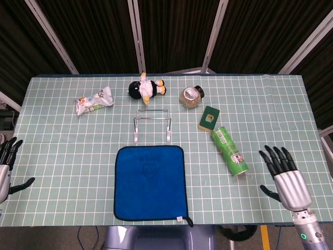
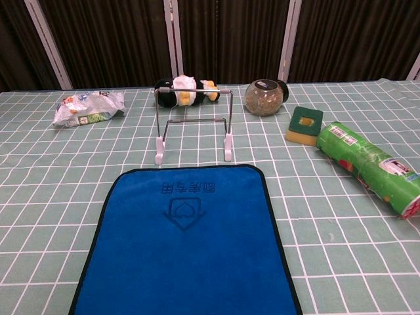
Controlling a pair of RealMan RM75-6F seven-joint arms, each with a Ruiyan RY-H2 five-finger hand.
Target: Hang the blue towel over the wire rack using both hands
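The blue towel lies flat on the table near the front edge, black-trimmed, with a logo at its middle; the chest view shows the towel filling the foreground. Just behind it stands the small wire rack, upright on white feet; in the chest view the rack is empty. My right hand hovers at the table's front right with fingers spread, holding nothing. My left hand is at the far left edge, fingers apart, also empty. Neither hand shows in the chest view.
A green can lies on its side right of the towel, beside a green-and-yellow sponge. A glass jar, a plush penguin and a snack packet sit behind the rack.
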